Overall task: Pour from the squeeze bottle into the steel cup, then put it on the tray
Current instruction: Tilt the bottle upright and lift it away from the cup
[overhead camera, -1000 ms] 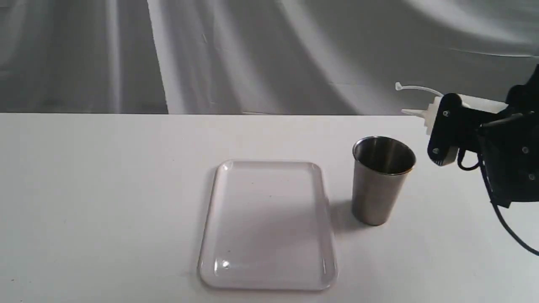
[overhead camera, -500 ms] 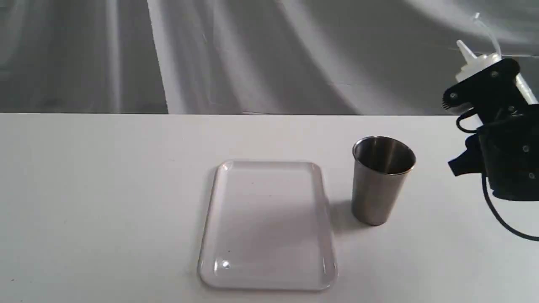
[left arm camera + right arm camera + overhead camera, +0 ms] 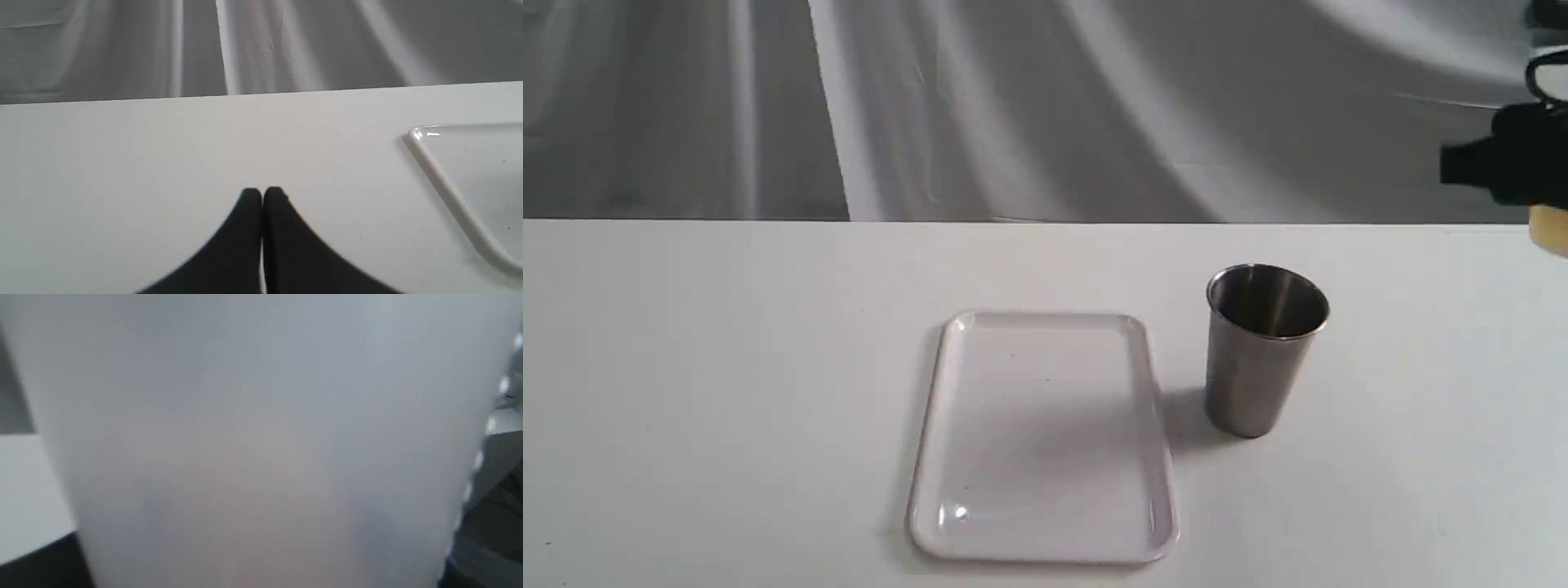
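Observation:
The steel cup (image 3: 1264, 347) stands upright on the white table, just right of the tray (image 3: 1042, 437), which holds nothing. At the far right edge, well above and right of the cup, my right gripper (image 3: 1503, 167) is shut on the squeeze bottle (image 3: 1550, 230). Only the bottle's orange-tinted bottom shows there; its nozzle is out of view. The bottle's translucent white body (image 3: 261, 449) fills the right wrist view. My left gripper (image 3: 261, 197) is shut on nothing, well above bare table beside a tray corner (image 3: 421, 134).
The white table (image 3: 727, 367) ends at its far edge against a grey draped cloth backdrop (image 3: 1013, 106). Apart from the tray and the cup, nothing else stands on the table.
My right gripper swung the bottle from lying sideways near the cup's rim to upright, then rose and drew right until most of it left the exterior view. Cup and tray stayed put.

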You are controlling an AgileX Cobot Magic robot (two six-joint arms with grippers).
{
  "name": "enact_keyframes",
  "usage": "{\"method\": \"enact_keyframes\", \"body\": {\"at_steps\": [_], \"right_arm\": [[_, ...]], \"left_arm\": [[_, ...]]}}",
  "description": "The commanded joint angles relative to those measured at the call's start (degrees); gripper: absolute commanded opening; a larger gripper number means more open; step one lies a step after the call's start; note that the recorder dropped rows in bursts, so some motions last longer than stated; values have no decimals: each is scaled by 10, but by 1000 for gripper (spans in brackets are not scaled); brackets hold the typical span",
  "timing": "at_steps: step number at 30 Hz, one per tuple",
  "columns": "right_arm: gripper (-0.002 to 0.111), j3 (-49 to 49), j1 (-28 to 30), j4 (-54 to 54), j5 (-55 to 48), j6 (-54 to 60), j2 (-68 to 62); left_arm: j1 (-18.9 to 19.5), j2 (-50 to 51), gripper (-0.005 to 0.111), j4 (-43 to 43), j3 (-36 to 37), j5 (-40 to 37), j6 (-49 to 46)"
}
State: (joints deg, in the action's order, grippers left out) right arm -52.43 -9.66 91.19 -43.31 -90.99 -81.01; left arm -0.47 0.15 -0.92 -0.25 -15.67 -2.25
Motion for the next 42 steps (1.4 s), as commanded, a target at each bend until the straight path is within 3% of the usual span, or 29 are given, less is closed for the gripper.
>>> {"method": "enact_keyframes", "body": {"at_steps": [1,17,26,31,37,42], "right_arm": [[0,-1,5,22,63,-7,56],[0,-3,5,-138,283,36,178],[0,-3,5,-357,482,328,180],[0,-3,5,-536,583,467,180],[0,-3,5,-706,656,571,173],[0,-3,5,-728,658,580,164]], "left_arm": [[-4,-1,0,0,3,4,1],[-4,-1,0,0,3,4,3],[-4,-1,0,0,3,4,1],[-4,-1,0,0,3,4,3],[-4,-1,0,0,3,4,3],[-4,-1,0,0,3,4,3]]}}
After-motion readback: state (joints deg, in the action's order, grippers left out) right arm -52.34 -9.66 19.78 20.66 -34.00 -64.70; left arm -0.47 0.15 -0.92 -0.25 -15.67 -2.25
